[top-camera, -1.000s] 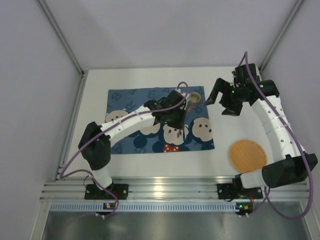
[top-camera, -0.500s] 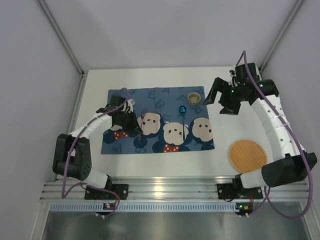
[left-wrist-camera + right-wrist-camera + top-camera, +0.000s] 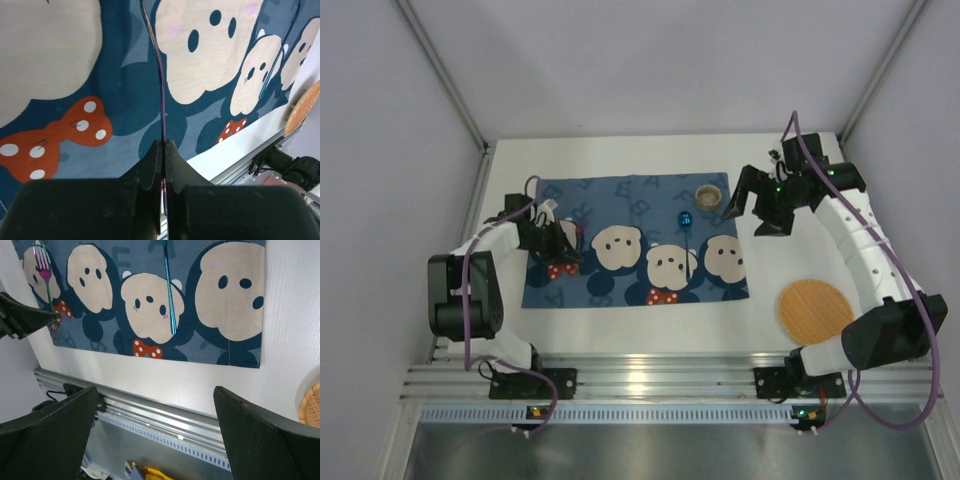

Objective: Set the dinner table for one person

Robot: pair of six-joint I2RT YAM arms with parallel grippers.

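My left gripper [image 3: 560,248] is shut on the thin iridescent handle of a pink-purple fork [image 3: 161,90], low over the left side of the blue cartoon-print placemat [image 3: 640,255]. The fork's prongs [image 3: 44,262] show over the leftmost face in the right wrist view. A blue spoon [image 3: 686,228] lies on the mat's middle and also shows in the right wrist view [image 3: 169,290]. A small tan cup [image 3: 708,195] stands at the mat's far right corner. My right gripper [image 3: 760,208] is wide open and empty, hovering beside the cup. The white dinner table [image 3: 620,320] carries it all.
A round woven orange mat [image 3: 815,308] lies on the table right of the placemat, near the front; its edge shows in the right wrist view [image 3: 311,407]. The ribbed aluminium rail [image 3: 650,378] runs along the near edge. Grey walls close in the sides and back.
My left arm has swung from the mat's middle near the cup to its left side. The blue spoon now lies uncovered on the mat. My right gripper has shifted slightly left.
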